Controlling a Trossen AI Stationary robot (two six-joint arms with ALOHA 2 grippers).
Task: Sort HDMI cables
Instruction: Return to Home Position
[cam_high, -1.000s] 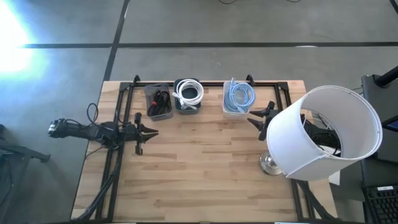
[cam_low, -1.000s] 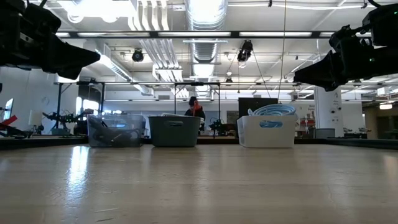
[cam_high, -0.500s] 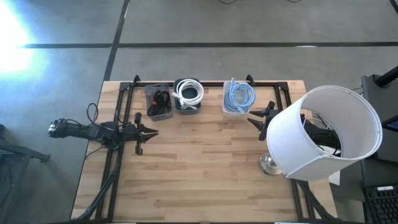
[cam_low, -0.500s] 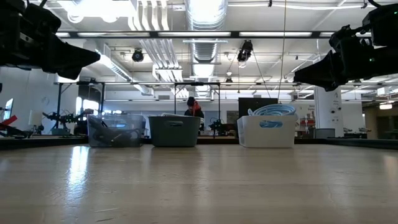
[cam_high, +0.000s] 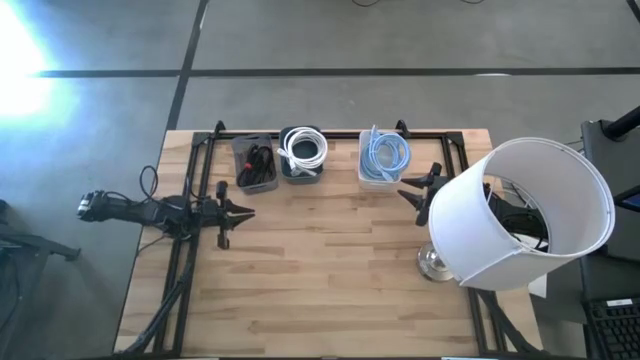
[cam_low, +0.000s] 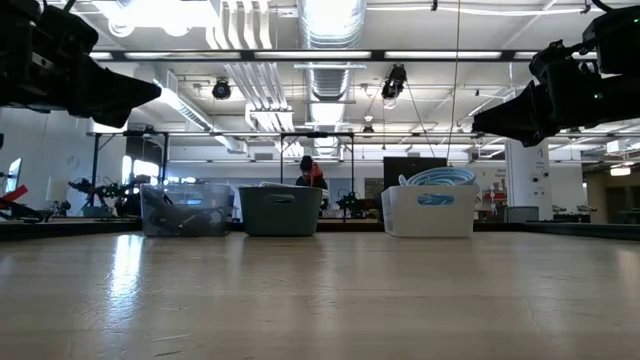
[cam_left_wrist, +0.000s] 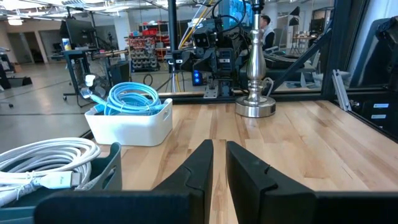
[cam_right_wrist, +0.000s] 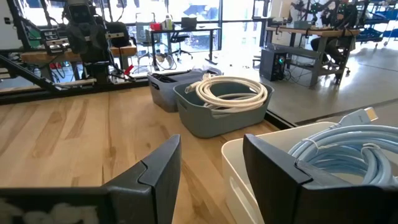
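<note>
High view shows you the bare wooden tabletop first, with a lamp under a big white shade at its right edge and three bins in a row along the far side. The clear bin holds the black cables, the dark grey bin next to it holds the white cables, and the white bin, set a little apart, holds the light blue cables. No cable lies loose on the wood, so the sorting looks finished, and I'd judge the step in hand to be parking the arms. The left claw hangs above the tabletop's left side, near the clear bin; its fingers are almost together, only a thin slit between them, gripping nothing. The right claw sits just beside the white bin with its fingers spread well apart, also empty. Next you likely need only settle both arms at rest, keeping the right one off the bin wall and the lamp.
</note>
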